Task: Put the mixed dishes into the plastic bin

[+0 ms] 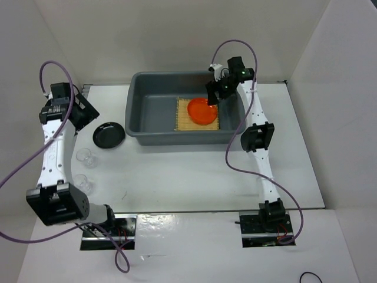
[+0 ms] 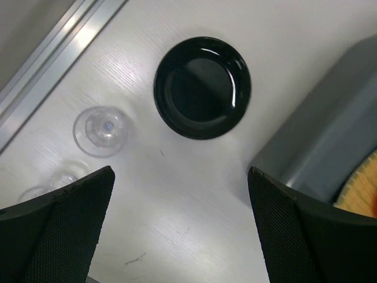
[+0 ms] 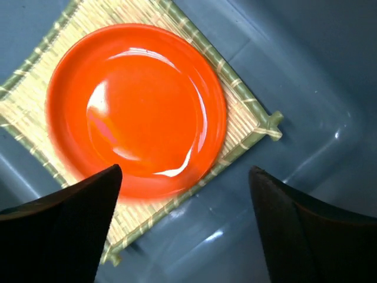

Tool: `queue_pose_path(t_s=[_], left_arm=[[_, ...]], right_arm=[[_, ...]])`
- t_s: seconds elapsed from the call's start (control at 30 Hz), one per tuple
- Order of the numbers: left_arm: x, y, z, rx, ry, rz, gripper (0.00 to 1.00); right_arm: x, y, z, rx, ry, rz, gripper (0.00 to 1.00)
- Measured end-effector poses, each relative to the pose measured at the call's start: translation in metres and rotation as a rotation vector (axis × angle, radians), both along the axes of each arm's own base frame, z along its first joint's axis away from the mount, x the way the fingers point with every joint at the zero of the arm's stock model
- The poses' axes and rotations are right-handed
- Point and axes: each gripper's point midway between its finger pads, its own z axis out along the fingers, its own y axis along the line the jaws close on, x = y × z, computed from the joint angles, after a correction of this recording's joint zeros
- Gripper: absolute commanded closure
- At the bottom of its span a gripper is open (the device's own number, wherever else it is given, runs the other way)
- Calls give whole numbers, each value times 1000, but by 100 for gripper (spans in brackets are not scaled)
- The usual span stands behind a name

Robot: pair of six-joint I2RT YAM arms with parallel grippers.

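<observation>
The dark grey plastic bin [image 1: 147, 118] stands at the table's middle back. Inside it the tan bamboo mat [image 1: 182, 121] lies flat with the orange plate [image 1: 202, 111] on top. My right gripper [image 1: 213, 94] hovers over the plate's far right edge, open and holding nothing. From its wrist I look down on the orange plate [image 3: 135, 106], the mat [image 3: 241, 118] and the bin floor [image 3: 294, 71]. The black plate [image 1: 109, 135] and two clear glass cups [image 1: 86, 156] [image 1: 83, 183] sit on the table left of the bin. My left gripper [image 1: 88, 115] hangs open above the black plate [image 2: 202, 87].
In the left wrist view one glass cup [image 2: 101, 130] is sharp and another cup [image 2: 44, 187] is half hidden by my left finger. The bin's wall [image 2: 330, 135] fills that view's right side. A metal rail [image 2: 53, 59] runs along the table's left edge.
</observation>
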Motion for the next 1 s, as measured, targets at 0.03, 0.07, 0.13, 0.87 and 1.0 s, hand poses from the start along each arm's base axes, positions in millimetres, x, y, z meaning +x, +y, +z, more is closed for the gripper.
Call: queue_pose_path(t_s=[0.03,0.07,0.13,0.87,1.0], left_arm=[[6,6,-8,0,17,5,0],[12,11,-15,-7,27,2,0],[26,23,-31,-44,34,-12,0],[100,30,-196,-737,-9,-532,0],[104,25,-196,-783,-32,-550,2]], right_arm=[[-1,0,5,1,-4,-1,2],[-3,0,11,1,-6,-2,2],[-8,-4,33,-4,-25,-11,2],[-104,-51,235,8,-258,-93,2],[-106,-55,226,-14,-229,-106,2]])
